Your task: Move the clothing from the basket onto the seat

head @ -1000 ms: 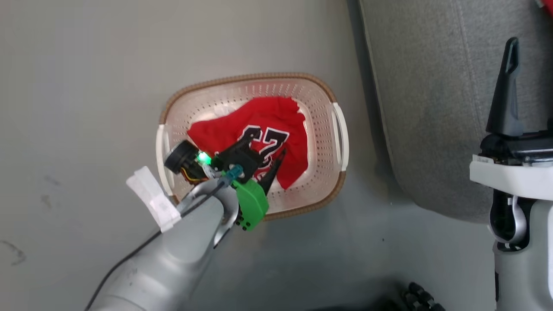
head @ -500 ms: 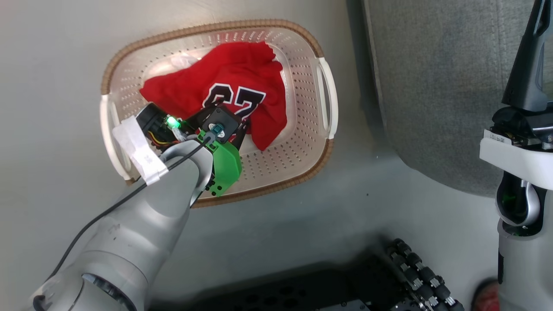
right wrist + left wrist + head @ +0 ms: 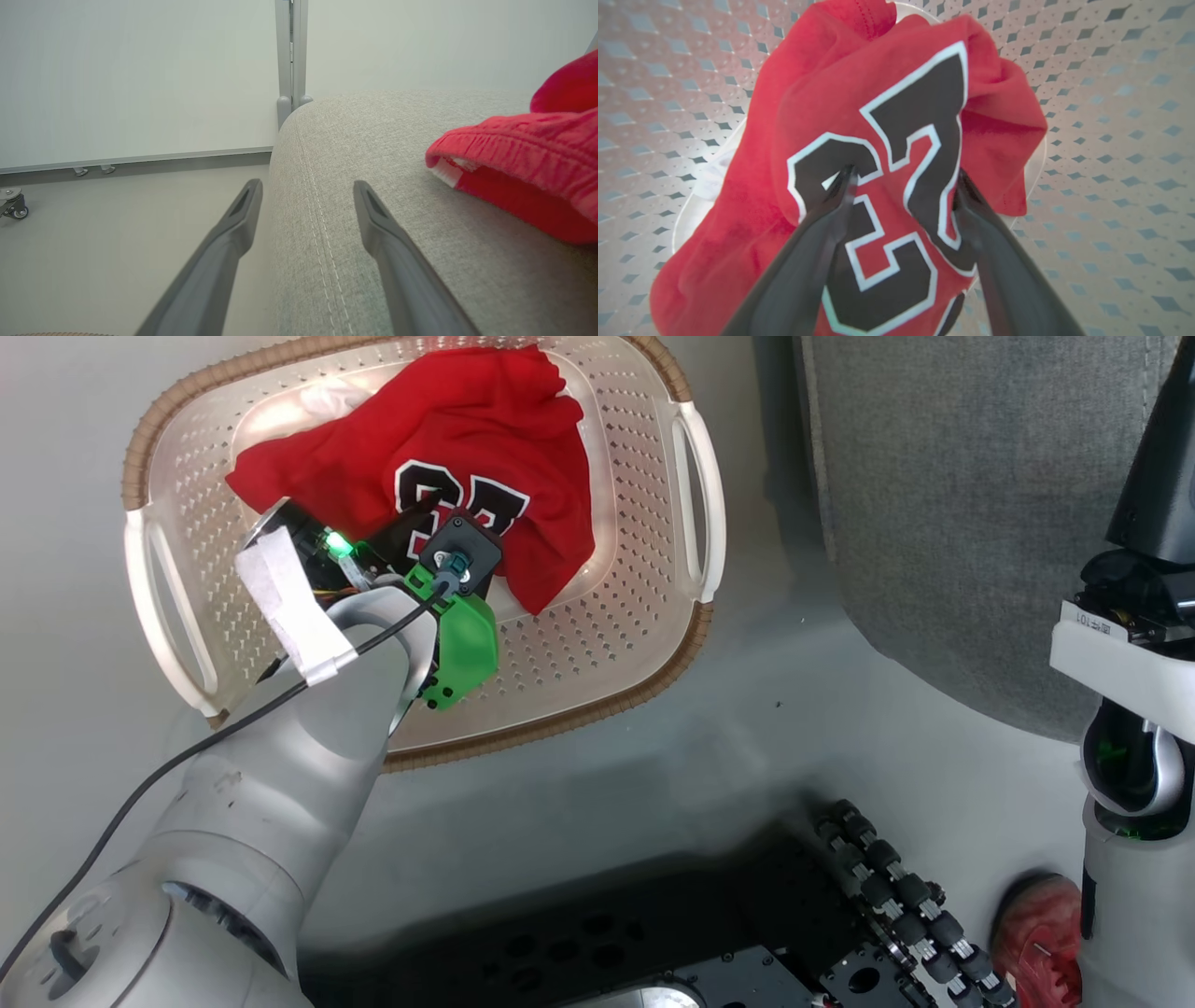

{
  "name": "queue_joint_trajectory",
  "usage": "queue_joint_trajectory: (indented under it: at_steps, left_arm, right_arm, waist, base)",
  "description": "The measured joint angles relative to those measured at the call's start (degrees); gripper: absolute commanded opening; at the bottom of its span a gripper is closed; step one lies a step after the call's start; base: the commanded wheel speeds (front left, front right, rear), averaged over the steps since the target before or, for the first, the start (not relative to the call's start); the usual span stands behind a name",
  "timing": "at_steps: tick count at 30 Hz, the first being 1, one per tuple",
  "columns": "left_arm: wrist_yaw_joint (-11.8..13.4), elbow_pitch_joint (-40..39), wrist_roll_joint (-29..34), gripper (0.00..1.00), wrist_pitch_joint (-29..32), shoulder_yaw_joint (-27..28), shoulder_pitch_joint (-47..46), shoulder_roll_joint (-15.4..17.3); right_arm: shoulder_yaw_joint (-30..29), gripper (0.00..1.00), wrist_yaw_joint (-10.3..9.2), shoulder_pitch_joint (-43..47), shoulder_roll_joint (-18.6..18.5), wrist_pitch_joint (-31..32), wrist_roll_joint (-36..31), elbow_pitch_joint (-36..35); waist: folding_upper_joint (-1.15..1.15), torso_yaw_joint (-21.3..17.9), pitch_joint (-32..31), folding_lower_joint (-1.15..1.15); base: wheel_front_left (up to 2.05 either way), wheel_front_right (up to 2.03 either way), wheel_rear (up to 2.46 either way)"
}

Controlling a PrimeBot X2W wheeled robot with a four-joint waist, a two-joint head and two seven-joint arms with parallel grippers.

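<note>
The red jersey (image 3: 467, 420) is found crumpled in the cream basket (image 3: 635, 616), which stands on the floor just left of the grey seat (image 3: 934, 523). The left gripper (image 3: 905, 173) is lowered into the basket with its jaws spread wide, the tips straddling the black numerals; nothing is gripped. Red shorts (image 3: 523, 154) are already laid on the seat, near the right gripper (image 3: 307, 186), which is wide open and empty. The pick-up of the jersey is judged to be in hand. Closing the left jaws on a fold of cloth is called for next, then a lift clear of the rim.
</note>
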Motion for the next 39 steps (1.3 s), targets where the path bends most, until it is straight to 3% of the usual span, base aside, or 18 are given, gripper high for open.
queue_joint_trajectory:
  at_steps: [1,2,9,19,29,39]
  left_arm:
    - [0.1,0.1,0.0,0.39,-0.2,-0.1,-0.2,0.0]
    - [0.5,0.1,0.0,0.00,-0.5,-0.1,-0.2,0.0]
    - [0.4,-2.3,-0.7,0.00,-1.9,0.5,-0.2,0.1]
    - [1.5,-16.9,-2.1,0.00,-2.1,6.5,8.3,1.7]
    - [0.9,-27.4,-3.6,0.00,-2.1,16.3,23.6,1.8]
    - [0.6,-38.0,-1.8,0.00,-2.1,27.3,38.7,1.5]
  right_arm:
    - [0.0,1.00,0.00,-0.1,0.0,0.0,0.0,-0.1]
    - [0.0,1.00,0.00,-0.2,0.0,0.0,0.0,-0.2]
    - [0.5,1.00,0.00,-0.5,0.0,0.0,-0.2,0.2]
    - [1.9,1.00,0.00,0.8,0.0,0.0,-1.4,2.1]
    - [3.9,1.00,0.00,8.2,0.1,0.0,-1.0,6.2]
    - [7.1,1.00,0.00,16.1,0.1,0.0,1.3,15.5]
  waist:
    - [0.00,0.0,0.2,0.00]
    - [0.00,0.0,0.4,0.00]
    - [0.00,0.5,-0.9,0.00]
    - [0.00,1.4,-8.3,0.00]
    - [0.00,3.3,-21.2,-0.01]
    - [0.00,4.6,-36.5,-0.01]
  base:
    - [0.00,0.00,0.00]
    - [0.00,0.00,0.00]
    - [0.00,0.00,0.00]
    - [0.00,0.00,0.00]
    - [0.00,0.00,0.00]
    - [0.00,0.00,0.00]
